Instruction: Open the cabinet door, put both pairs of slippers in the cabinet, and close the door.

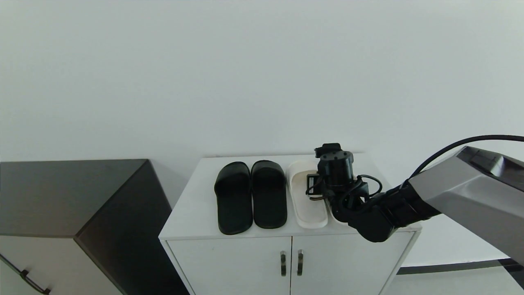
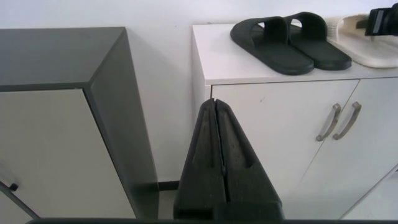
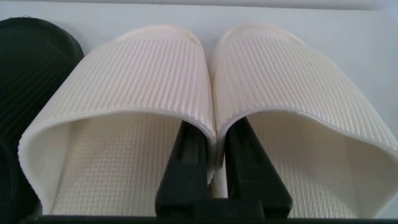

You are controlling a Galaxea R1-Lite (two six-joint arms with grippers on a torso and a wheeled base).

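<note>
Since the right gripper (image 3: 214,134) has one finger under each strap of the white pair (image 3: 124,81), with the two inner strap edges pinched in the narrow gap between the fingers, you hold both slippers by two thin edges of foam. That pair lies on the right of the cabinet (image 1: 192,213) top, toes to the wall, the two touching side by side. The black pair (image 1: 249,196) lies just beside it on the left.

Expect the slippers to be light and springy: ribbed, moulded foam that bends instead of breaking, and is likely grippy rather than slick. The risk, as I judge it, is that the soles sag and swing apart, or one strap slips free, so lift slowly and keep them level. The straps are the right hold, since the flat soles offer the fingers nothing.

Your left gripper (image 2: 215,109) is closed and empty, out in front of the cabinet, at about the height of its top. Both doors (image 1: 229,262) are shut, with the handles (image 1: 290,262) at the middle, so nothing can go in yet.
</note>
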